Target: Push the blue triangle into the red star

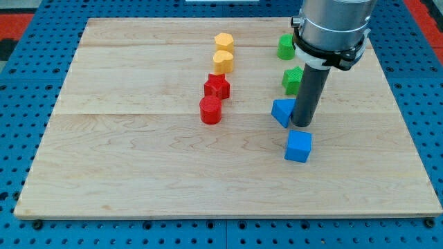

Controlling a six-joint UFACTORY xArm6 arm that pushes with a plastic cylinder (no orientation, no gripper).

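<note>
The blue triangle (282, 111) lies right of the board's middle, partly hidden by my rod. My tip (300, 124) rests against the triangle's right side. The red star (217, 87) sits further to the view's left and a little higher, well apart from the triangle. A red cylinder (210, 110) stands just below the star, touching it.
A blue cube (298, 146) lies just below my tip. A green star (291, 80) is partly hidden behind the rod, with a green cylinder (285, 46) above it. Two yellow blocks (223, 51) stand above the red star. The wooden board (138, 166) sits on blue pegboard.
</note>
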